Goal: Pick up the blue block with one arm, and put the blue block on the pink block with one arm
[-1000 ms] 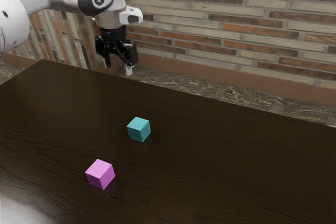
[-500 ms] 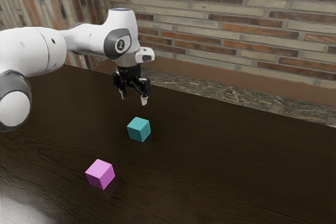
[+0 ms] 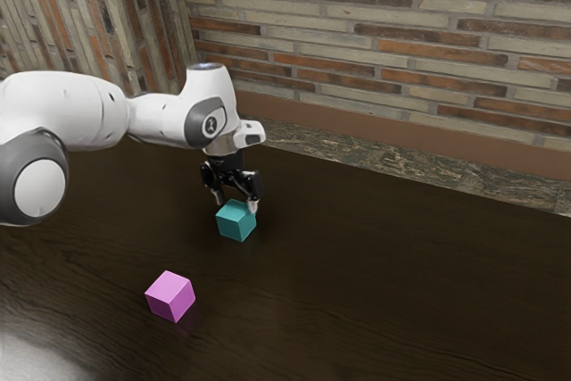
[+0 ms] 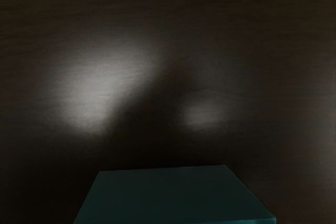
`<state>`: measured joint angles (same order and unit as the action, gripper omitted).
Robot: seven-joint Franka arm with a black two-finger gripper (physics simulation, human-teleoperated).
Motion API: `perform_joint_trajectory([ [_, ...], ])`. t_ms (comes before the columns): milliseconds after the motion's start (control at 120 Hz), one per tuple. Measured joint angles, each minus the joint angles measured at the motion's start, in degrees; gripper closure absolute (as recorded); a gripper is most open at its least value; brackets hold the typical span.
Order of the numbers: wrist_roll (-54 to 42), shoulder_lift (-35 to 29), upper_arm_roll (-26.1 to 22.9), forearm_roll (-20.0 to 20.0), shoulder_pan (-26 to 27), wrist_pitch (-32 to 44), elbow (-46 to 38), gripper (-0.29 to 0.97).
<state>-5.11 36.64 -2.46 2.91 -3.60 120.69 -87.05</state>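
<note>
The blue block (image 3: pixel 235 220), a teal cube, rests on the dark wooden table (image 3: pixel 384 274). My gripper (image 3: pixel 235 203) hangs just above its top face, fingers open and spread to either side of the block's upper edge. In the wrist view the blue block (image 4: pixel 173 195) sits close beneath my hand. The pink block (image 3: pixel 169 296) lies on the table nearer the front, toward the exterior view's left of the blue block, apart from it and from the gripper.
A brick wall (image 3: pixel 401 33) and a stone ledge (image 3: pixel 419 162) run behind the table's far edge. The white arm (image 3: pixel 98 118) reaches in from the exterior view's left. Bare tabletop spreads to the exterior view's right.
My arm has dropped and moved forward, bringing the gripper from high near the wall down to just above the blue block. Both blocks stayed put.
</note>
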Motion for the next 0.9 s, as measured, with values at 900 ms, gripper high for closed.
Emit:
perform_joint_trajectory([
  [900,-1.36,-1.28,0.04,-0.47,-0.21,7.07,-4.96,0.36],
])
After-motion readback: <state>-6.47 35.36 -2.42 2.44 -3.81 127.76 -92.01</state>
